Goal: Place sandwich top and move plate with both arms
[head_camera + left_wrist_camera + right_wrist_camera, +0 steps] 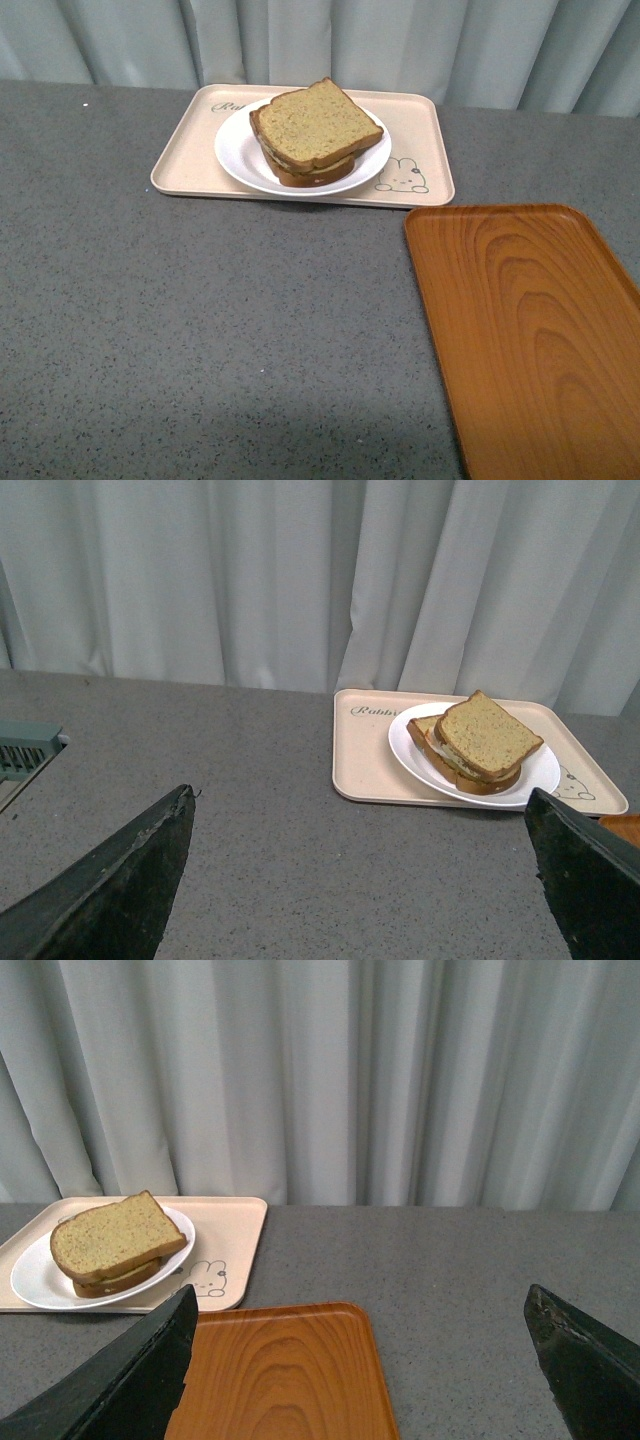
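Observation:
The sandwich top (316, 122), a light tan speckled slice, lies on the stacked sandwich on the white plate (237, 152). The plate rests on the beige rabbit-print tray (185, 150) at the back of the table. Neither arm shows in the front view. In the left wrist view the sandwich top (489, 734) and plate (540, 772) lie well ahead, and my left gripper (360, 880) stands open over bare table. The right wrist view has the sandwich top (113, 1235) and plate (30, 1280) far off to one side. My right gripper (360, 1360) is open, nothing between its fingers.
An orange wood-grain tray (530, 330) lies at the front right of the grey table, close to the beige tray's corner. Pale curtains hang behind the table. A grey vented device (25, 750) sits at the table's edge in the left wrist view.

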Controlling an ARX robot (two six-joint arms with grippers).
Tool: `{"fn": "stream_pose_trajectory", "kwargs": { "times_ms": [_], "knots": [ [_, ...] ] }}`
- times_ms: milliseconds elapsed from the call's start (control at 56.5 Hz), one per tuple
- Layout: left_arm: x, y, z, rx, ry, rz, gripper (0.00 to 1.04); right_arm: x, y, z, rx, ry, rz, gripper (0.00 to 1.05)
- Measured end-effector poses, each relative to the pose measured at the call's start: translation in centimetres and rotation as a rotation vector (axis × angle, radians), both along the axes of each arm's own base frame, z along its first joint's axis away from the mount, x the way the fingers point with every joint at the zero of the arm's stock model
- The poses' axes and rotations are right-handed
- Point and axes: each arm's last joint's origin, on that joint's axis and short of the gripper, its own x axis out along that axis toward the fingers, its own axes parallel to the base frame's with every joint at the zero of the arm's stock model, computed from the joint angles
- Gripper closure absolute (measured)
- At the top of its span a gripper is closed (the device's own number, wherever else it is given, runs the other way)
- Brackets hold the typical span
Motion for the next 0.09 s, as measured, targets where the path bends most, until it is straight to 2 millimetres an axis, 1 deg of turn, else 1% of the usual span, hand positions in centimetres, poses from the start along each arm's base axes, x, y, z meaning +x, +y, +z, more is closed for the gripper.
{"fn": "stream_pose_trajectory", "kwargs": {
  "times_ms": [88],
  "knots": [
    [0.00,0.00,0.00,0.000,0.000,0.000,0.06,0.00,0.00,0.00,0.000,0.000,0.000,0.09]
  ]
}}
